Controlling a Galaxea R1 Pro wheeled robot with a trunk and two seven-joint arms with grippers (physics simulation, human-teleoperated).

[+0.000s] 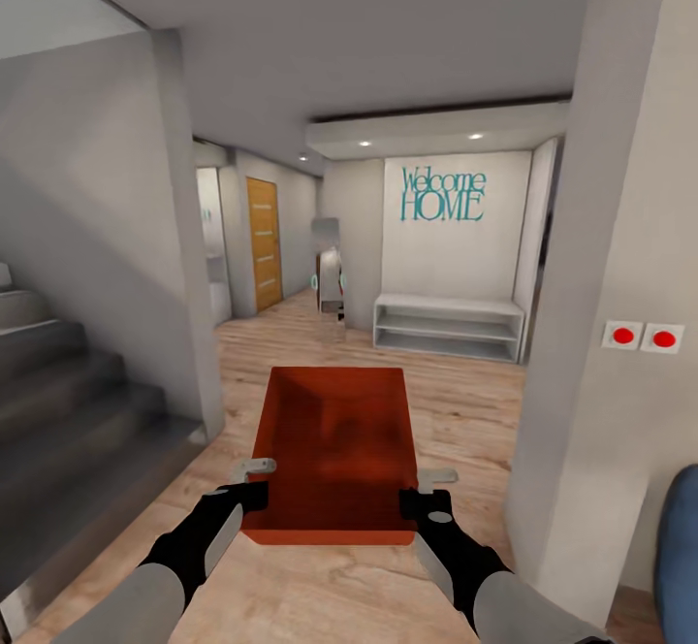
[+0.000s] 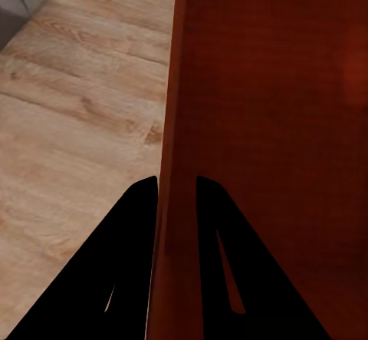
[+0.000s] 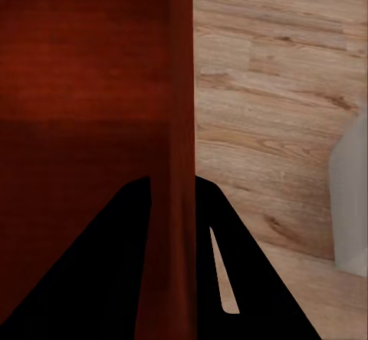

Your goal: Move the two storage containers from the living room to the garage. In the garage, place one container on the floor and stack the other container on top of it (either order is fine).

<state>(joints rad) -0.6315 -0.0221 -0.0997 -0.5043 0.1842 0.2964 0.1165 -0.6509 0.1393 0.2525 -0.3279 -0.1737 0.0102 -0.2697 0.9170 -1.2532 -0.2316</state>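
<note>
Hallway w/ light wood plank floor (image 1: 465, 402), pale grey walls, white ceiling w/ recessed spots. Far wall carried teal "Welcome HOME" lettering (image 1: 443, 194) above a low white shelf unit (image 1: 449, 327). Wooden door (image 1: 263, 242) stood further back on the left; grey stairs (image 1: 68, 402) climbed at the left edge. Two red buttons (image 1: 643, 337) sat on the wall at right, and a bit of blue upholstery (image 1: 679, 557) showed in the bottom right corner.

One red-orange storage container (image 1: 334, 450) was held up in front of the robot, above the wood floor, open top facing the head cam, empty inside.

Left gripper (image 1: 244, 496) gripped the container's left wall near the near corner; in the left wrist view its fingers (image 2: 138, 240) sat one on each side of the wall, pinching it. Right gripper (image 1: 427, 505) did the same on the right wall; right wrist view showed its fingers (image 3: 222, 240) clamped on either side of that wall, wood planks beyond.
</note>
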